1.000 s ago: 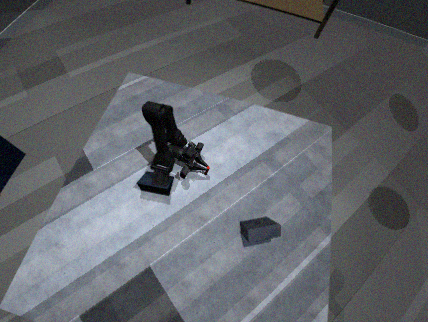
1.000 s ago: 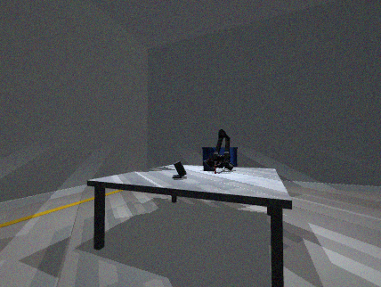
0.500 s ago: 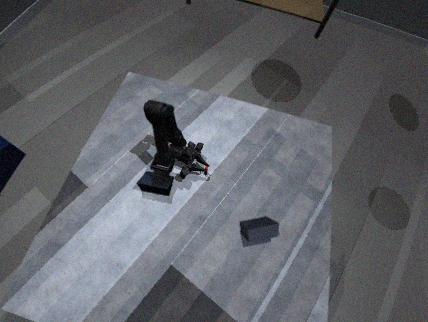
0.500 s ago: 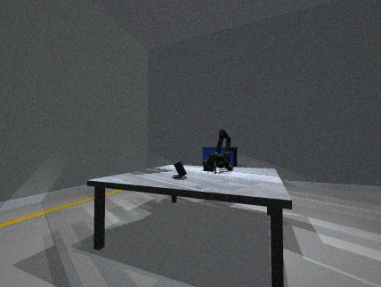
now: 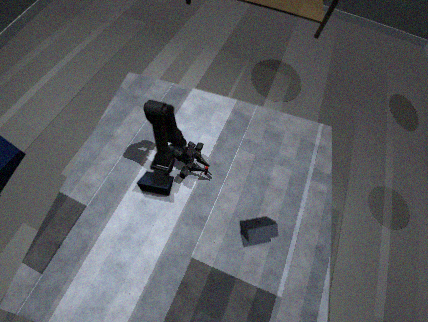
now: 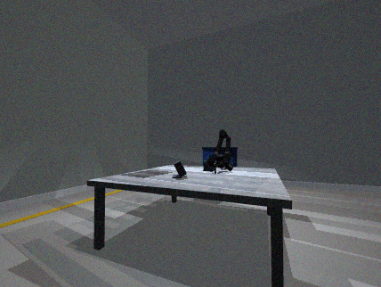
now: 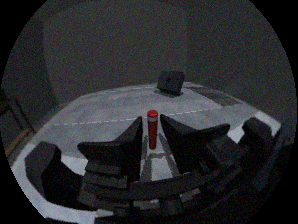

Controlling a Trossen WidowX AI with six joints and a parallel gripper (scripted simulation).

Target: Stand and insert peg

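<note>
The red peg [image 5: 206,169] [image 7: 152,131] stands upright on the table [image 5: 280,150] [image 6: 191,184], with its white band near the top end. My gripper [image 5: 207,168] [image 7: 150,117] is open a little, low over the table, with one finger on each side of the peg. In the wrist view a narrow gap shows between the peg and each finger. The sloped panel [image 5: 259,231] [image 6: 180,168] [image 7: 171,82] is a dark block beyond the peg. A small dark spot shows on its face in the wrist view, too dim to make out well. The peg cannot be made out in the exterior view.
The dark arm base [image 5: 155,183] sits on the table behind the gripper. A blue box [image 5: 7,161] [image 6: 207,156] stands beyond the table. A wooden-topped piece of furniture [image 5: 295,7] is past the table's far side. The light is dim and the pictures are grainy.
</note>
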